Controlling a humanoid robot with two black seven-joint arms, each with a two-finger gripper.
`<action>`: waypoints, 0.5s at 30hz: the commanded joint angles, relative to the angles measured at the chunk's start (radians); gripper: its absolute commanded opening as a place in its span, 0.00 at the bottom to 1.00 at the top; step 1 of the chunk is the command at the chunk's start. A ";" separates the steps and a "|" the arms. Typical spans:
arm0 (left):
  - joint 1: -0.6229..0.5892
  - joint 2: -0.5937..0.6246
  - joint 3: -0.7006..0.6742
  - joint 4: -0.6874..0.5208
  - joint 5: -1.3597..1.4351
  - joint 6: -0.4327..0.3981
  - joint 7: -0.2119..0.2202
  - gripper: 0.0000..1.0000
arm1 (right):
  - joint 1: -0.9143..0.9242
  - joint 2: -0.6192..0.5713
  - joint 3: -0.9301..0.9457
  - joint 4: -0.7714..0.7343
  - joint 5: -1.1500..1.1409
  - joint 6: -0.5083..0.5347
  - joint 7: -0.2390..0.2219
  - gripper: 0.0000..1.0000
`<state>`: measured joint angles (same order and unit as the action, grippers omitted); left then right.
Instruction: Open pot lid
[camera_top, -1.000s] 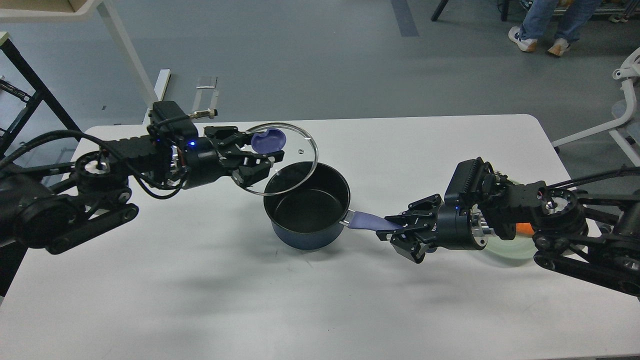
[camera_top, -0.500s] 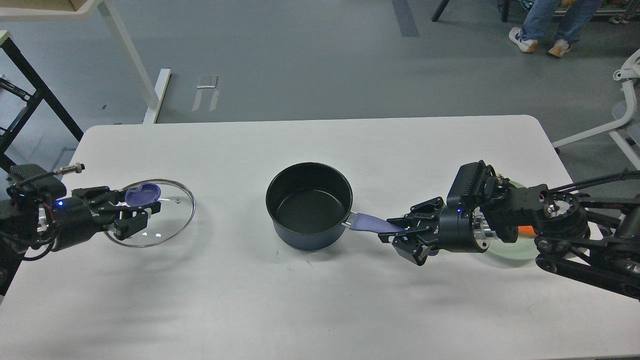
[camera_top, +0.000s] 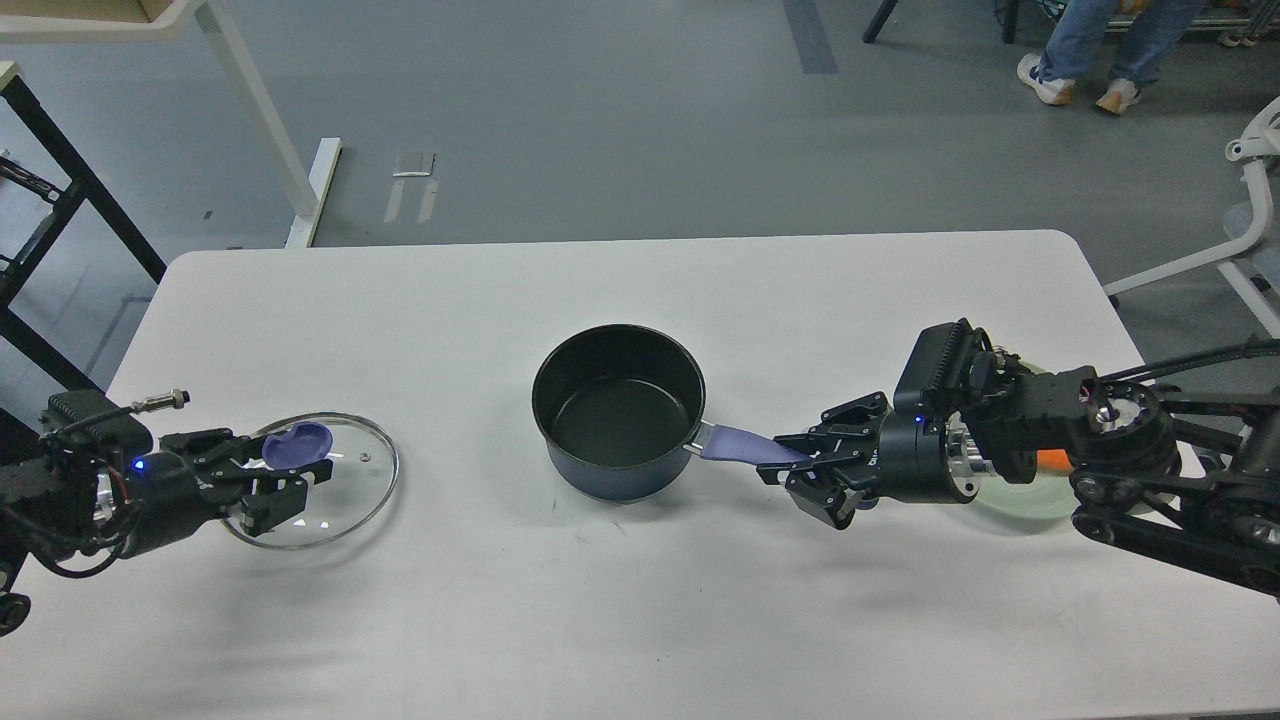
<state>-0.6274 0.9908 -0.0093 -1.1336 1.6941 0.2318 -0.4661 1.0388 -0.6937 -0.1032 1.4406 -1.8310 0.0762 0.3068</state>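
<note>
The dark-blue pot (camera_top: 618, 410) stands open in the middle of the white table (camera_top: 640, 620), its black inside showing. Its purple-blue handle (camera_top: 745, 447) points right. My right gripper (camera_top: 815, 465) is shut on the end of that handle. The clear glass pot lid (camera_top: 325, 480) with its purple-blue knob (camera_top: 297, 442) is at the table's left side, low over or on the surface. My left gripper (camera_top: 275, 470) is opening around the knob.
A pale green glass plate (camera_top: 1030, 497) with something orange lies under my right arm at the table's right. A white table leg, a black frame and a person's feet stand on the floor beyond the far edge.
My left gripper carried the lid from above the pot leftward and down to the table's left side. The right gripper has kept its hold on the handle.
</note>
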 joint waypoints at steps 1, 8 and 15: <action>0.000 0.002 0.000 0.000 -0.001 0.000 -0.002 0.74 | -0.002 0.002 0.000 0.000 0.001 -0.001 0.000 0.23; -0.008 0.000 -0.001 -0.005 -0.008 -0.002 -0.002 0.85 | -0.002 0.002 0.004 0.001 0.003 -0.004 0.000 0.48; -0.098 0.002 -0.023 -0.006 -0.231 -0.015 -0.023 0.99 | 0.001 -0.001 0.020 -0.005 0.125 -0.047 -0.002 0.98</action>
<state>-0.6762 0.9913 -0.0283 -1.1382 1.6159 0.2242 -0.4782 1.0372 -0.6941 -0.0914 1.4405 -1.7777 0.0568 0.3064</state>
